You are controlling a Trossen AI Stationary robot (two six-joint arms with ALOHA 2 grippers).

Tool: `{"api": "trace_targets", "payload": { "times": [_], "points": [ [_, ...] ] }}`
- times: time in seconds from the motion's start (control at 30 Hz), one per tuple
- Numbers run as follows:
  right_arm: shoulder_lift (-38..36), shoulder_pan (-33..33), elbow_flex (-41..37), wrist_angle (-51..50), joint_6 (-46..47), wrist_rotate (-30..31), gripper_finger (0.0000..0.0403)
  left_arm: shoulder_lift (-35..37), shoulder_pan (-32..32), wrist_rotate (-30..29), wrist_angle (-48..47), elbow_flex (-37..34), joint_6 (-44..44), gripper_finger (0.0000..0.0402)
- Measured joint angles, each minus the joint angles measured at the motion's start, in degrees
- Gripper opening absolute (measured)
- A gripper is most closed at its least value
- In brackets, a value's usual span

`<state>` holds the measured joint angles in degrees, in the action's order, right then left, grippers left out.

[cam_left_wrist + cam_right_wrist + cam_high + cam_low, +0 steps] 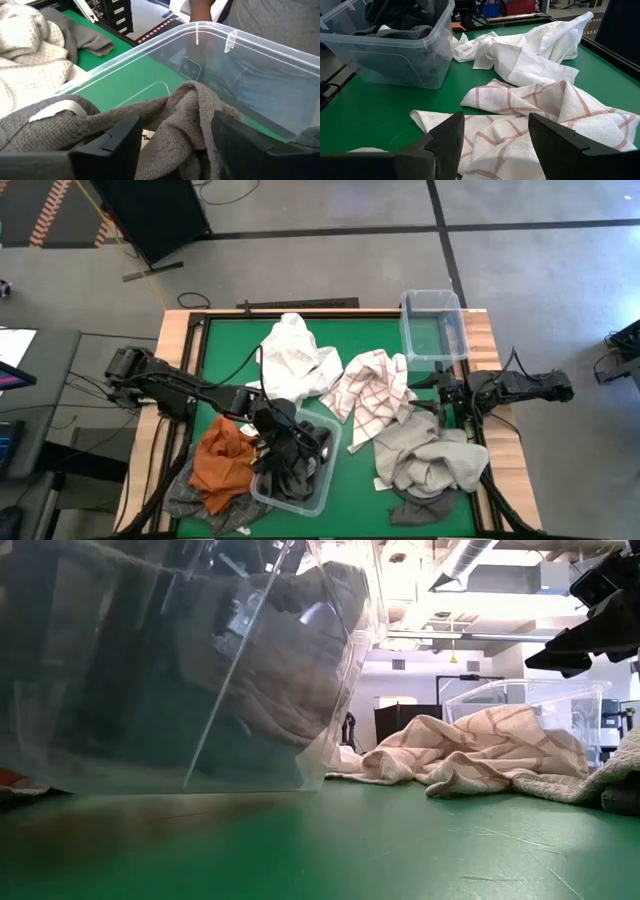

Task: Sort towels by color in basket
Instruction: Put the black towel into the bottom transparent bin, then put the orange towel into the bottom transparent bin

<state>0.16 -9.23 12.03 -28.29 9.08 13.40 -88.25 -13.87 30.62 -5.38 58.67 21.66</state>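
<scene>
A clear bin (322,480) stands near the table's near edge with a dark grey towel (300,470) inside. My left gripper (283,442) is down in this bin and open, with a raised fold of the grey towel (187,107) between its fingers. My right gripper (437,395) hovers open at the table's right, level, pointing left over the red-checked towel (530,115). The white towel (295,360) lies far of centre. A beige-grey towel (430,455) lies near right, and a rust orange one (220,460) left of the bin. My left gripper comes into the bin slanting down from the table's left. The towel's raised fold (172,130) lies against the inner sides of both open fingers (122,142) without being pinched. The rest of the cloth rests on the bin's floor.
A second clear bin (433,325) stands at the far right corner. Heathered grey cloth (190,498) lies under the orange towel, and dark cloth (420,508) under the beige one. A person (260,20) stands beyond the bin's far wall. Bare green mat (225,370) lies far left.
</scene>
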Motion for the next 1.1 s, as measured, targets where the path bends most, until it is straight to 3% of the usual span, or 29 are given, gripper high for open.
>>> {"api": "trace_targets", "payload": {
  "times": [0.33, 0.57, 0.87, 1.1],
  "points": [
    [0.0, 0.0, 0.0, 0.0, 0.0, 0.0, 0.0249, 0.0, -0.1, -17.4, -9.2, 0.1, 4.7, 0.0187],
    [0.0, 0.0, 0.0, 0.0, 0.0, 0.0, 0.0249, 0.0, 0.0, -18.0, -12.2, 0.1, 6.4, 0.0153],
    [0.0, 0.0, 0.0, 0.0, 0.0, 0.0, 0.0249, 0.0, -0.3, -15.9, -15.1, 1.6, 7.2, 0.0014],
    [0.0, 0.0, 0.0, 0.0, 0.0, 0.0, 0.0249, 0.1, -0.3, -16.5, -25.2, 8.1, 7.2, 0.0001]
  ]
}}
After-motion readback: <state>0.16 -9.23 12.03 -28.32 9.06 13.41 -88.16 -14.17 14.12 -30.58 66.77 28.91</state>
